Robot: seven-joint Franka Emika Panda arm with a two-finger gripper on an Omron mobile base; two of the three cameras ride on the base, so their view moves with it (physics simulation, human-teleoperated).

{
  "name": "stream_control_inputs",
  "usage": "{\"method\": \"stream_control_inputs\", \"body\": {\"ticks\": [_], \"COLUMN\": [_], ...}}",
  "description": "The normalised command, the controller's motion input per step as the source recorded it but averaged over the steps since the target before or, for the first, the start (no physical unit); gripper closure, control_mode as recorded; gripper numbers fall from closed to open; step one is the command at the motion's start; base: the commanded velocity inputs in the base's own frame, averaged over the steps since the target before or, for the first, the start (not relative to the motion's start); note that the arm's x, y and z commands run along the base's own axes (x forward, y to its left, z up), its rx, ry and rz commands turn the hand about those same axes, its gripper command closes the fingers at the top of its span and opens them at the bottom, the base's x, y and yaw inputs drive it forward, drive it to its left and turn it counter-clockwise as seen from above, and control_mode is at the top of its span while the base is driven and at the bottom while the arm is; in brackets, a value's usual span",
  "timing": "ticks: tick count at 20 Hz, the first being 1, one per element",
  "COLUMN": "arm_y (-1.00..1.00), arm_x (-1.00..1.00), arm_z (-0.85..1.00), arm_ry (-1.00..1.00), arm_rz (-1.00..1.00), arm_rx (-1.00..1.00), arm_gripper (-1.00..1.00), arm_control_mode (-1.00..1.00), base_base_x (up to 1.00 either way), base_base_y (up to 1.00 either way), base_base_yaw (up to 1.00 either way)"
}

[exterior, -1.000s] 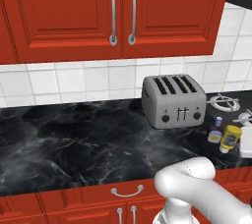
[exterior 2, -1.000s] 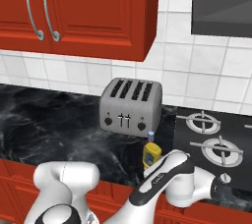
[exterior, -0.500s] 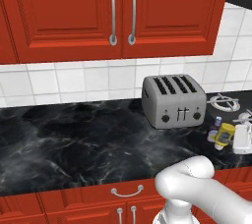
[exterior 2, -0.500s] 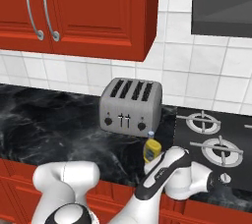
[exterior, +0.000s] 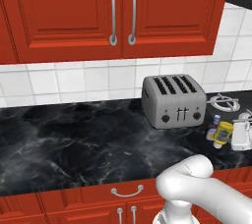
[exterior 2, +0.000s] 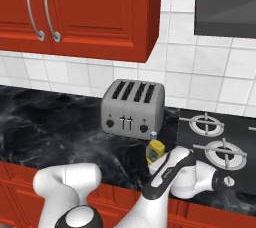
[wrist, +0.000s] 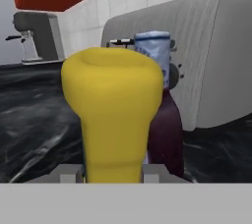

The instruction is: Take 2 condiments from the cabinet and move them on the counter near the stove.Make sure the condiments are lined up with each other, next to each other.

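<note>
End effector [wrist: 113, 171] clamps one yellow bottle [wrist: 113, 115]; one brown bottle [wrist: 165, 134] beside; one toaster [exterior: 173, 101].

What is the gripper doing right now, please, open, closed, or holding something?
Gripper: closed on the yellow squeeze bottle, just in front of the dark brown bottle by the toaster.
</note>
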Motion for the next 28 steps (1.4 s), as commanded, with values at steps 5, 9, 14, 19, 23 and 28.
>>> {"method": "stream_control_inputs", "body": {"ticks": [5, 9, 14, 19, 23, 28], "arm_y": [0.00, 0.00, 0.00, 0.00, 0.00, 0.00], "arm_x": [0.00, 0.00, 0.00, -0.01, -0.07, -0.12], "arm_z": [-0.21, -0.16, -0.19, -0.27, -0.28, -0.29], "arm_ry": [0.00, 0.00, 0.00, 0.00, 0.00, 0.00], "arm_rz": [0.00, 0.00, 0.00, 0.00, 0.00, 0.00], "arm_rx": [0.00, 0.00, 0.00, -0.01, 0.00, 0.00], "arm_gripper": [1.00, 1.00, 1.00, -1.00, -1.00, -1.00], "arm_control_mode": [-1.00, -1.00, -1.00, -1.00, -1.00, -1.00], "base_base_x": [0.00, 0.00, 0.00, 0.00, 0.00, 0.00], "base_base_y": [0.00, 0.00, 0.00, 0.00, 0.00, 0.00], "base_base_yaw": [0.00, 0.00, 0.00, 0.00, 0.00, 0.00]}}
